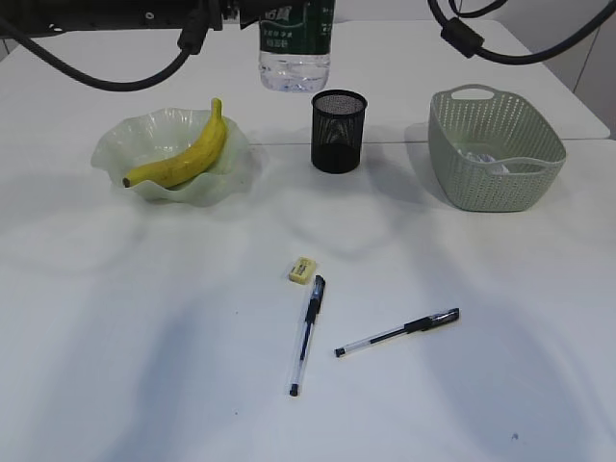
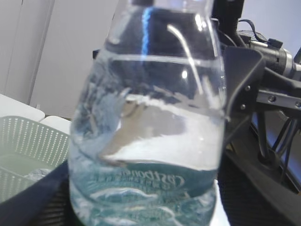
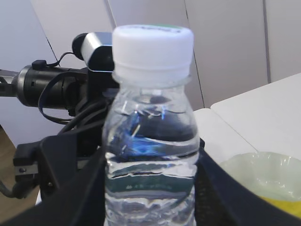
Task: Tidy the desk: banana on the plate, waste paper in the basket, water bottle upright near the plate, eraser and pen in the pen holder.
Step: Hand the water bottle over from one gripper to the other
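I count one banana [image 1: 183, 154] on one plate [image 1: 120, 144], one bottle [image 1: 294, 53], one mesh cup [image 1: 338, 132], one basket [image 1: 496, 149] with some crumpled paper [image 1: 486, 159] inside that I can't number, one eraser [image 1: 302, 270], and two pens [image 1: 308, 334] [image 1: 397, 333] on my one desk [image 1: 115, 337].

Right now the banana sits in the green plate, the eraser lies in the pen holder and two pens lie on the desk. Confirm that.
Wrong on the eraser: the exterior view shows it on the desk, beside the pens. The banana sits in the plate.
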